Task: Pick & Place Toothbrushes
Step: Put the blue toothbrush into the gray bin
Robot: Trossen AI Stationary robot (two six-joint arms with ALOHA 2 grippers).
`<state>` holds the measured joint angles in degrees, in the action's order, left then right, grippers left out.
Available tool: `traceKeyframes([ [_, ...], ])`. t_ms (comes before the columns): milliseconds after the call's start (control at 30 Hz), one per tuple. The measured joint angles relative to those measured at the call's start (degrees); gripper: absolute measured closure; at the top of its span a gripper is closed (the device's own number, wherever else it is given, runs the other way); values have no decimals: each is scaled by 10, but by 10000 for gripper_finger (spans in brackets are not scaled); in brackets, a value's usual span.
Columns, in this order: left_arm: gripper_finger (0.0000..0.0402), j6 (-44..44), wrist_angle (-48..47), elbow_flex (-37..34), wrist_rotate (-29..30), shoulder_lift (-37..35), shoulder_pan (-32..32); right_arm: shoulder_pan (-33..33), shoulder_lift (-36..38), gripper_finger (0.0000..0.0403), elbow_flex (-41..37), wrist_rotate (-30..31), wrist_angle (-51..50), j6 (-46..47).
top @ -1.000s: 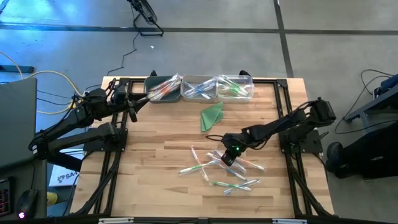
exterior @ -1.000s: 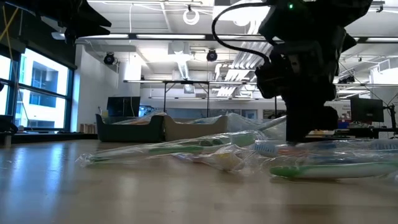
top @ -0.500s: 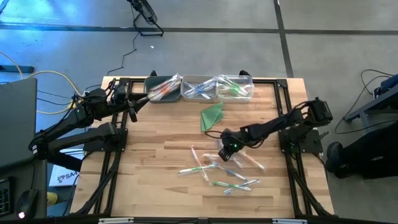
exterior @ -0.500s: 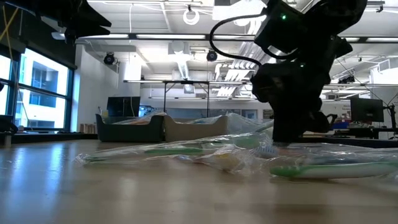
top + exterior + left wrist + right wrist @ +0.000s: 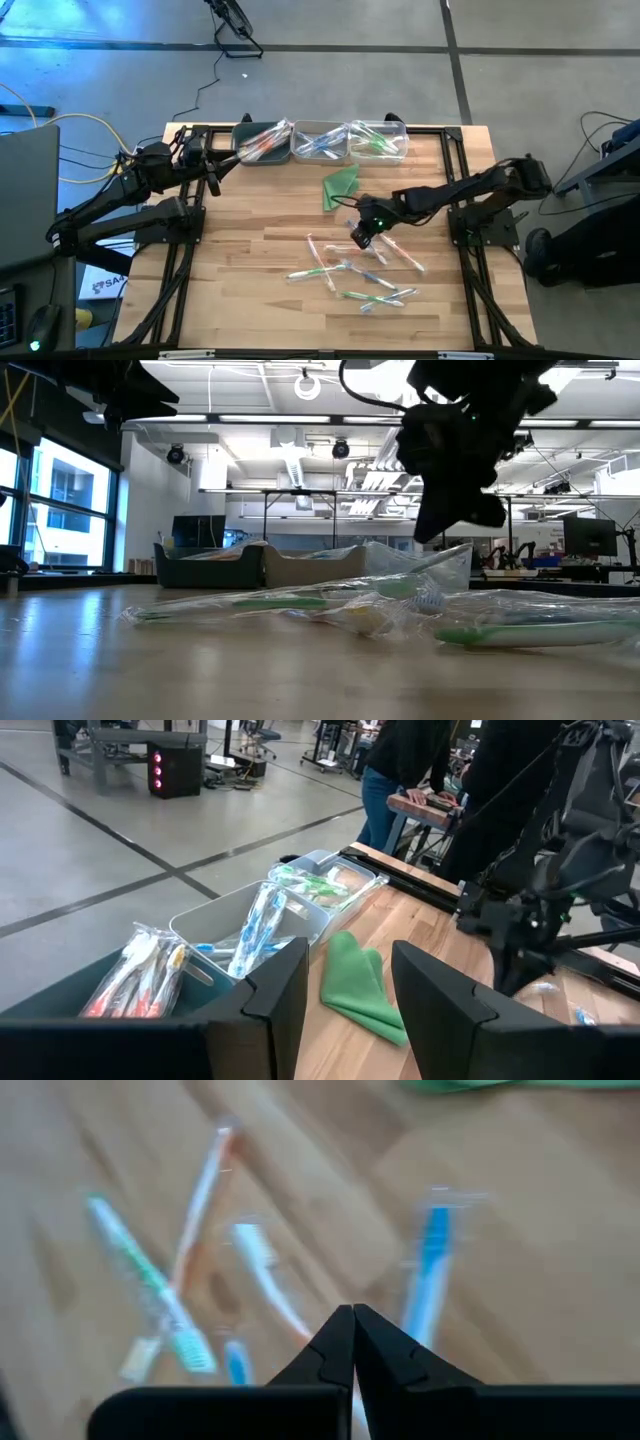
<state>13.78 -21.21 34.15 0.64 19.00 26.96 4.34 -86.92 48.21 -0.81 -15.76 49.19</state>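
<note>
High view: the right gripper [image 5: 362, 236], shut, has lifted off the wrapped toothbrushes [image 5: 360, 272] and moved toward the green cloth [image 5: 340, 186], apparently holding nothing, though I cannot tell for sure. The left gripper [image 5: 222, 160] stays parted beside the bins [image 5: 320, 142], well away from the cloth. The wooden table [image 5: 250, 250] stands on grey concrete. The toothbrushes, clear-wrapped with green, blue and orange accents, lie scattered below the cloth.

Wrapped toothbrushes [image 5: 362, 272], white with green, blue or orange accents, lie scattered flat just below the right hand [image 5: 362, 236]; nothing is pinched in it.
</note>
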Motion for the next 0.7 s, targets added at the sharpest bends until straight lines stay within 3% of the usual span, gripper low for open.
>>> traceKeyframes([
  [167,259,0,0,0,0,0,0,9,2,401,36,54,-109,5],
  [433,259,0,0,0,0,0,0,28,-6,401,40,113,-131,62],
  [700,259,0,0,0,0,0,0,26,-6,398,40,88,-113,15],
])
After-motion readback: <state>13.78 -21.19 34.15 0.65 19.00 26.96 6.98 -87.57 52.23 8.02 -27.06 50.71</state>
